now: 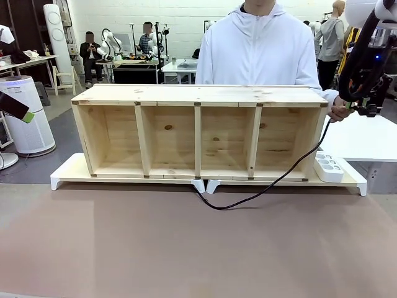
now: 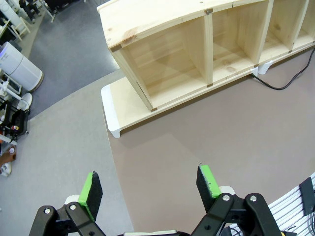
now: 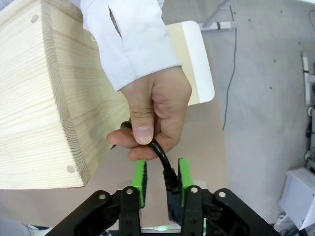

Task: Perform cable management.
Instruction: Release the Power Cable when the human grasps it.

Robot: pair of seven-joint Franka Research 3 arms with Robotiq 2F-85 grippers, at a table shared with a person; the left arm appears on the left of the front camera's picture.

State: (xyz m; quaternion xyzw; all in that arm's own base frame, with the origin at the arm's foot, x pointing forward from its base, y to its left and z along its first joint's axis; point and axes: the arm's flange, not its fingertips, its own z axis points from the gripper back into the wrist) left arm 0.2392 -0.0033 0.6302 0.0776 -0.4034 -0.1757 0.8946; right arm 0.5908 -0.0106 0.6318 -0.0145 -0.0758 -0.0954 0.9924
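Right wrist view: the cable (image 3: 165,164) is seen passing from the person's hand (image 3: 155,115) down between the pads (image 3: 140,179) of the right gripper (image 3: 161,179). The jaws stand a little apart, and the cord lies against the right-hand pad with a gap left on the other side, so a firm clamp is not shown; whether the cord is being taken or let go cannot be told. The hand is closed around the cord, pinched between thumb and fingers, just beside the end wall of the shelf (image 3: 44,98).

In the front view, the cable (image 1: 260,194) is seen running from that hand at the shelf's right end down past the power strip (image 1: 329,166) and in a loop across the brown table (image 1: 198,248) to the gap between the two white risers (image 1: 124,177).

The step in hand is judged to be a handover of the cord's upper end at the shelf's right side. Next, a settled grip by one party is called for before the other lets go, so that the cord is not dropped.

The left gripper (image 2: 150,189) is held wide open above bare table, well apart from the cable, with nothing between its pads.
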